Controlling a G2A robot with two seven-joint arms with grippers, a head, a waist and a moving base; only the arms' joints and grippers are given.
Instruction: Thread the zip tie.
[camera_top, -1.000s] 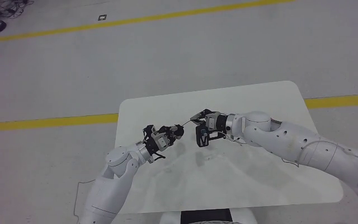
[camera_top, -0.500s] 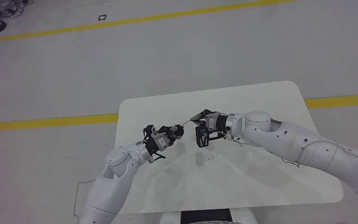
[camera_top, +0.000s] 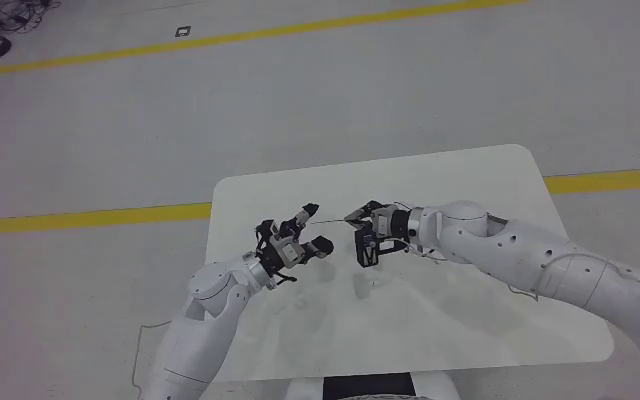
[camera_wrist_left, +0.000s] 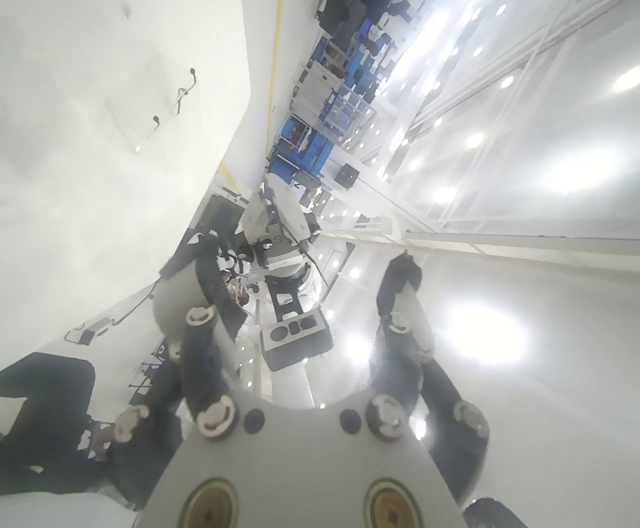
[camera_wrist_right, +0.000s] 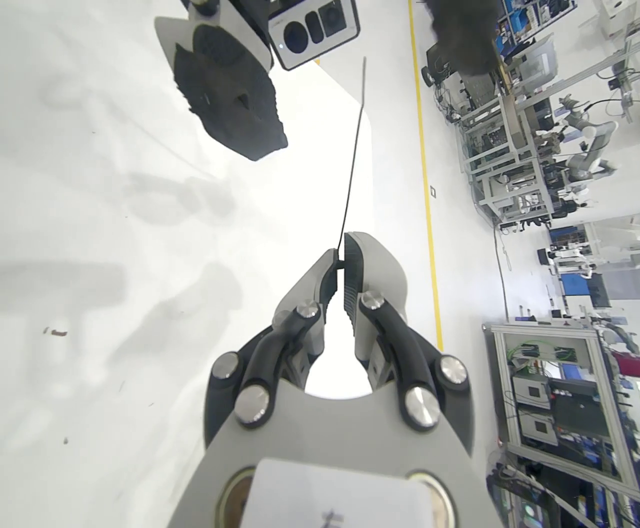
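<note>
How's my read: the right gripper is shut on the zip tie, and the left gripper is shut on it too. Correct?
Not quite. The right gripper is shut on the zip tie, but the left gripper is open, with its fingers spread wide. The top view shows this.

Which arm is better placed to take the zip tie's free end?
Left, probably: left gripper is open beside the free end; right gripper is shut on the zip tie.

A white table (camera_top: 450, 330) with rounded corners bears small dark specks (camera_wrist_right: 59, 332).
</note>
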